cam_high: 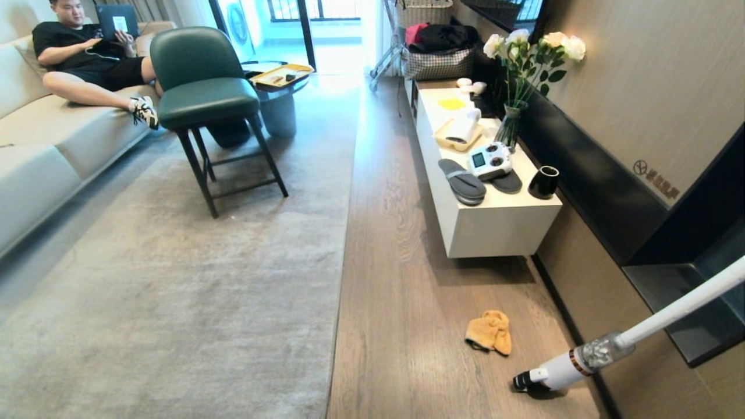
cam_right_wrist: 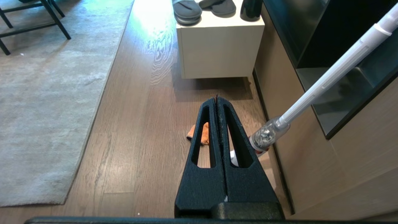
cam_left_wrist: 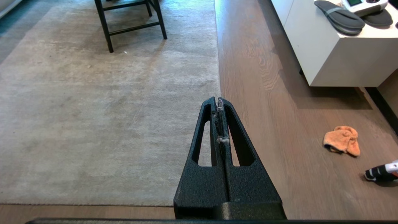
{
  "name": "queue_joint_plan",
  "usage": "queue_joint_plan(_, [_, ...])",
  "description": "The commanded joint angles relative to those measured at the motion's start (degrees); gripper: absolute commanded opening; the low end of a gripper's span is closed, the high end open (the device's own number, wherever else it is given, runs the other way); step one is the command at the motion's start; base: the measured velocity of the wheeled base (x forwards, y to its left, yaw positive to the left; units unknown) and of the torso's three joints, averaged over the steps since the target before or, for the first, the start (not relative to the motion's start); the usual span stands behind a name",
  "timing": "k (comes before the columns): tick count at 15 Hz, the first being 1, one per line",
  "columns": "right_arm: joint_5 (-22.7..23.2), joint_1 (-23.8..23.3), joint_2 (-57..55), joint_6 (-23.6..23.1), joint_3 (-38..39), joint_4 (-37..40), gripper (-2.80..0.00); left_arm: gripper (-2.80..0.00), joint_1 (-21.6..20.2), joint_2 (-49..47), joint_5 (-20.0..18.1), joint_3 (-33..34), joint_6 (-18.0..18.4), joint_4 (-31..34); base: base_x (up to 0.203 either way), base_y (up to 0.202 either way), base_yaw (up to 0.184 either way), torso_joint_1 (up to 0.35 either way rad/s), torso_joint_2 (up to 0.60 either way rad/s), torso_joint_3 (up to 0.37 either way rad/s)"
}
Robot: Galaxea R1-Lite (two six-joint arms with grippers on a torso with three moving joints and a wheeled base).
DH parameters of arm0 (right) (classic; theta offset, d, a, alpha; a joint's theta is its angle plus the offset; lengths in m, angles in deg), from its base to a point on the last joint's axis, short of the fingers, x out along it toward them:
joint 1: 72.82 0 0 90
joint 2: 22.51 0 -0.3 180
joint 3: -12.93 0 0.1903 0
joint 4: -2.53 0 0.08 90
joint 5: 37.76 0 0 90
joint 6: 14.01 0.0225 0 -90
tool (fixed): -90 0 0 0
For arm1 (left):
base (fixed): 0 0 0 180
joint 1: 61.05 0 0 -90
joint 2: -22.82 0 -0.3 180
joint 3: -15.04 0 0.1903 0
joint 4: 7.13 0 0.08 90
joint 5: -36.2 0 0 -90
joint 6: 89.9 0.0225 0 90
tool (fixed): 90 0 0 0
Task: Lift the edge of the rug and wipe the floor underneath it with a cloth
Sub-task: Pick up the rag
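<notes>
Left gripper: jaws pressed together, empty, above rug edge, not yet positioned for lifting. Right gripper: also closed, empty; cloth on floor just beyond tips, not yet taken.

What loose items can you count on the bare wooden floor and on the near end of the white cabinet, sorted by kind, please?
Cloth: 1
Vacuum: 1
Slippers: 2
Black cup: 1
White controller: 1
Total: 6
</notes>
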Motion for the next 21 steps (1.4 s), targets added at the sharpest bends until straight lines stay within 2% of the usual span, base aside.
queue_joint_plan(1, [0.0,0.0,-0.1,0.0,0.0,0.0,-2.8,-2.8,0.0,0.0,0.0,0.0,0.0,0.0,0.0,0.0,0.0,-0.116,0.47,0.364])
queue_joint_plan(15, [0.0,0.0,-0.1,0.0,0.0,0.0,-2.8,-2.8,0.0,0.0,0.0,0.0,0.0,0.0,0.0,0.0,0.0,-0.027,0.43,0.415])
queue_joint_plan(21, [0.0,0.0,-0.1,0.1,0.0,0.0,-2.8,-2.8,0.0,0.0,0.0,0.0,0.0,0.0,0.0,0.0,0.0,0.0,0.02,0.029])
